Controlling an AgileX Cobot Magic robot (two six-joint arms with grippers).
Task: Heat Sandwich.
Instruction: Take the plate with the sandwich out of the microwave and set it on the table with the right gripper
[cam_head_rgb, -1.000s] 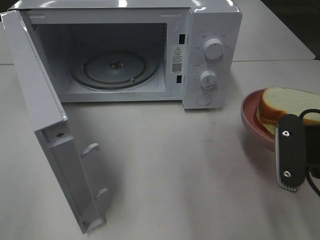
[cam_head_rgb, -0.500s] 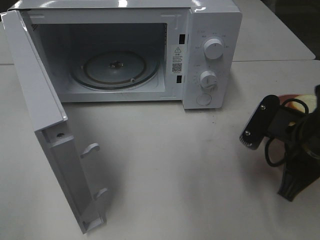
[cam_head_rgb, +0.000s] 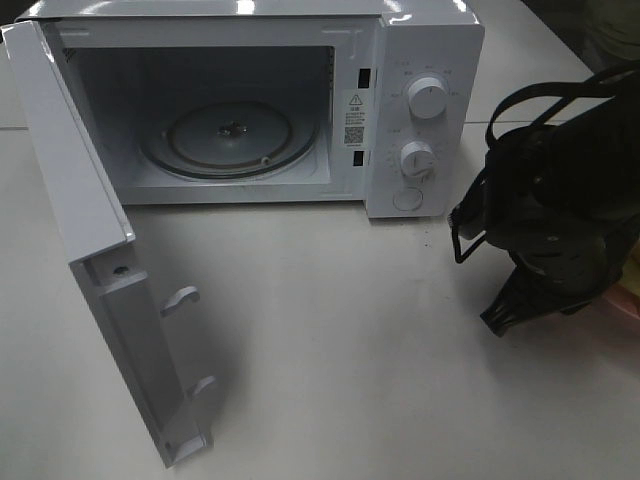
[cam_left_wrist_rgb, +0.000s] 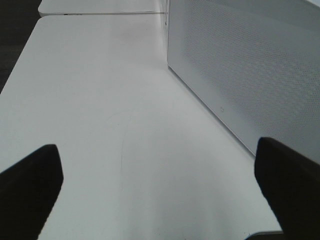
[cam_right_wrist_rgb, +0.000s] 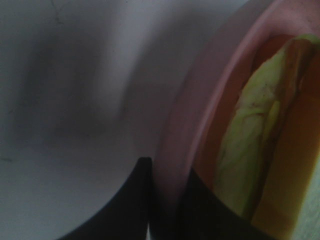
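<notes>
White counter (cam_head_rgb: 330, 330) fills my overhead view, with a second pale surface behind it. On the left the microwave (cam_head_rgb: 420, 60) stands with its door (cam_head_rgb: 90, 250) swung wide toward me, hinged at the left edge. Inside I see the round glass turntable (cam_head_rgb: 230, 140) lying bare. Two dials (cam_head_rgb: 428, 98) and a round button sit on the panel at the microwave's right side.

My left wrist camera shows the left tool (cam_left_wrist_rgb: 160, 195) released, its two dark fingers (cam_left_wrist_rgb: 30, 185) spread wide over bare counter, with the microwave's perforated side just beyond it.

On the right of the overhead view my right arm (cam_head_rgb: 550, 220) hangs as a dark mass of housing and cables over the counter, covering most of the plate (cam_right_wrist_rgb: 200, 100); only a sliver of pink shows at the far right edge.

My right wrist camera looks close and blurred: the right tool (cam_right_wrist_rgb: 167, 210) is clenched on the pink plate's rim, one finger outside and one inside. The sandwich (cam_right_wrist_rgb: 250, 150) lies on the plate, pale yellow-green filling facing the lens.
</notes>
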